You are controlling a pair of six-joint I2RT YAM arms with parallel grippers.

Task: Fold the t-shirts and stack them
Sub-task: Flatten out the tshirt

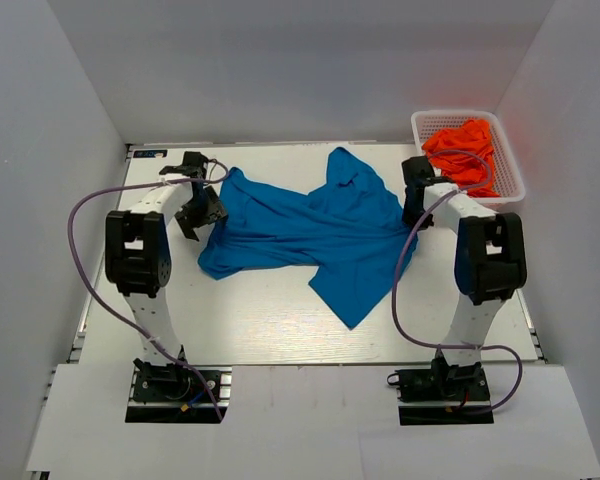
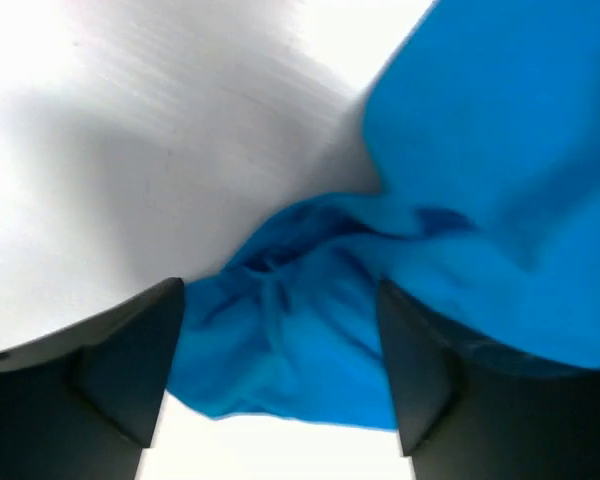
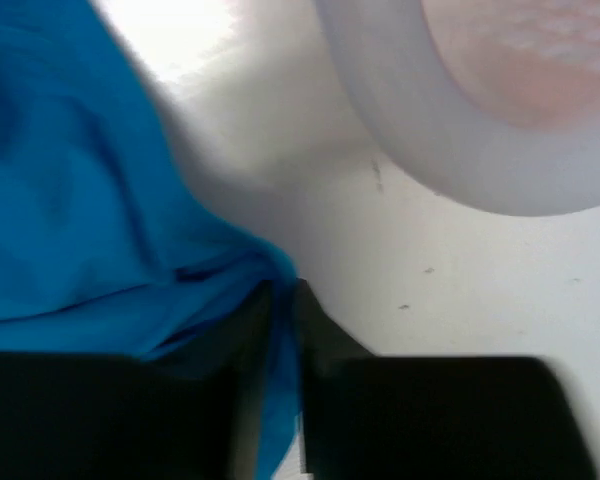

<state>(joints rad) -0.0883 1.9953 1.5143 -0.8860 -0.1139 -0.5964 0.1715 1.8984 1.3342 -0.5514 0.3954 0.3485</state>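
A bright blue t-shirt (image 1: 310, 225) lies spread and crumpled across the middle of the table. My left gripper (image 1: 202, 210) hovers at its left edge, open. In the left wrist view the wide-apart fingers (image 2: 140, 350) straddle a rumpled fold of the blue t-shirt (image 2: 480, 150) without pinching it. My right gripper (image 1: 413, 215) is at the shirt's right edge. In the right wrist view the gripper (image 3: 285, 290) is opening slightly around a thin strip of blue t-shirt (image 3: 70, 200). Orange-red t-shirts (image 1: 462, 150) are bunched in the basket.
A white mesh basket (image 1: 510, 170) stands at the table's back right corner, close behind my right arm; its rim (image 3: 430, 150) fills the upper right of the right wrist view. White walls enclose the table on three sides.
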